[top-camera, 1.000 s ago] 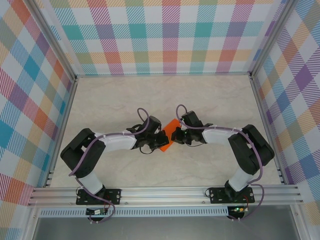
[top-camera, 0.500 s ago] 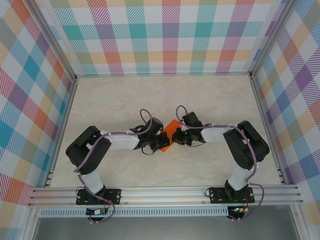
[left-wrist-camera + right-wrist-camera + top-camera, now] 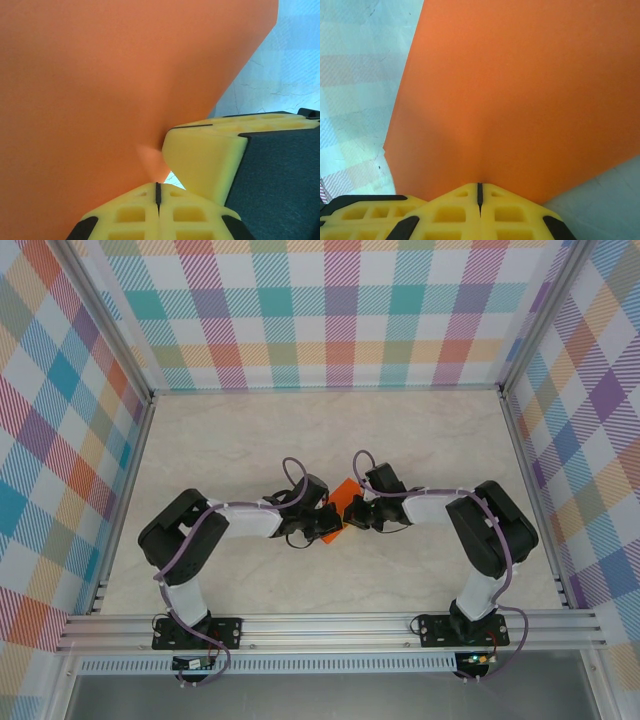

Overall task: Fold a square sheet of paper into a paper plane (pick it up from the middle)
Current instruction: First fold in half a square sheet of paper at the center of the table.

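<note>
The square sheet of paper [image 3: 338, 508] is bright orange and hangs between the two grippers above the middle of the table. My left gripper [image 3: 324, 519] is shut on its lower left edge and my right gripper [image 3: 351, 512] is shut on its right edge. In the left wrist view the sheet [image 3: 110, 85] spreads as a smooth face up from my shut left gripper [image 3: 158, 192], with the right gripper's yellow finger [image 3: 205, 157] close beside it. In the right wrist view the sheet [image 3: 520, 90] rises from my shut right gripper [image 3: 479, 190]. The paper plane is not made yet.
The pale marble-pattern table [image 3: 240, 440] is walled by checked panels at the back [image 3: 330, 310] and both sides. An aluminium rail [image 3: 330, 625] runs along the near edge by the arm bases. The left gripper's yellow finger [image 3: 355, 215] sits at the bottom left of the right wrist view.
Both arms' elbows have drawn inward toward the centre, the left one more. The grippers and the orange sheet have stayed almost in place, both still shut on it.
</note>
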Motion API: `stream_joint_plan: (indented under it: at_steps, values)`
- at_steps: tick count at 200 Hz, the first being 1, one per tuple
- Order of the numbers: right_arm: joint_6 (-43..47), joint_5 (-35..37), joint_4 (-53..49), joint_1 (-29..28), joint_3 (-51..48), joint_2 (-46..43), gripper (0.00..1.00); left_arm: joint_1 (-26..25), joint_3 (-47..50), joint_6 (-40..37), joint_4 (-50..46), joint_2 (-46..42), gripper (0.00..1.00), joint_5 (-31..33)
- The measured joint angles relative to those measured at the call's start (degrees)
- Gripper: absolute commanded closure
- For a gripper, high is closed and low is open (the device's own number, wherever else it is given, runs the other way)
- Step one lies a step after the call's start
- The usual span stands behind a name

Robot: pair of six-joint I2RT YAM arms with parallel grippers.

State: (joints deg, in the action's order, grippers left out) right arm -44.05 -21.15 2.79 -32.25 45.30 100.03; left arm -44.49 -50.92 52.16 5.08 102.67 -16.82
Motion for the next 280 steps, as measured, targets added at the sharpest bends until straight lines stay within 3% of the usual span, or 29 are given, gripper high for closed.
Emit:
stream_joint_plan:
  at_steps: [280]
  values:
    - [0.07,0.48,0.59,0.15,-0.28,0.13,1.0,0.0,-0.33,-2.27,-0.26,1.16,1.0,1.01]
